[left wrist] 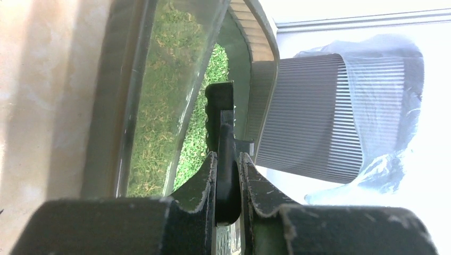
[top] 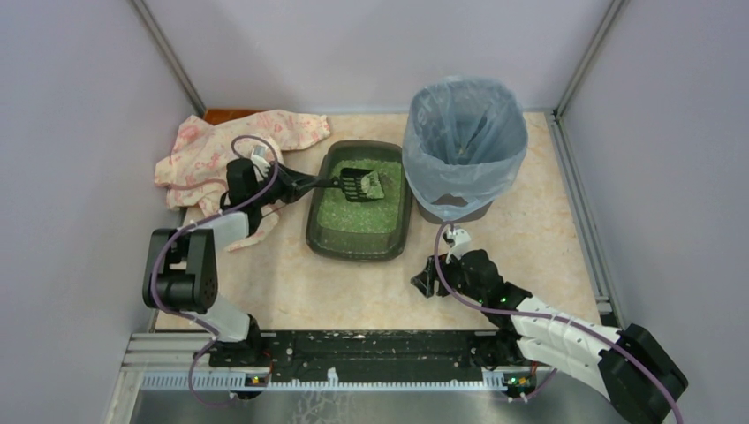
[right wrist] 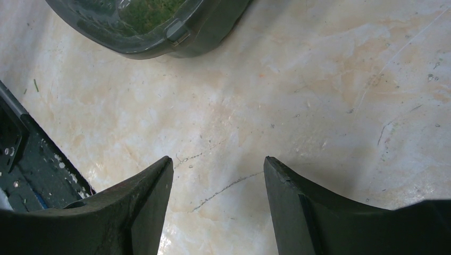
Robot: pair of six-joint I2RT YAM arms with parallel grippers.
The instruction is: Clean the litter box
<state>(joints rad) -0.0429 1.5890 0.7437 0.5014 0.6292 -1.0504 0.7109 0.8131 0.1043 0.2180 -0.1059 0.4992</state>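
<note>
The table [top: 530,238] is a smooth, glossy surface with a beige marble pattern and fine scratches, closed in by plain lilac walls. At its far left lies a soft, crumpled cloth [top: 212,155], pale pink with a small printed pattern. At the far right stands a round bin [top: 464,146]; its grey plastic wall is finely ribbed. A thin, wrinkled blue-grey bag [top: 424,168] lines the bin and is folded over its edge.

The litter box [top: 358,254] sits between the cloth and the bin, just beside the bin. It is a shallow rectangular tray of dark grey-green plastic with rounded corners and a broad rim. It holds green, grainy litter [top: 353,216].

A small black scoop [top: 358,184] with slots in its head is over the far half of the litter, with its head toward the bin. Whether it touches the grains, I cannot tell.

The left pincer [left wrist: 227,159] reaches over the left rim of the box and is clenched on the flat, thin handle of the scoop, which is pressed between both fingers. The right pincer [right wrist: 218,164] is released: its two dark, curved fingers stand wide apart over bare table, near the near right corner of the litter box, with nothing between them.
</note>
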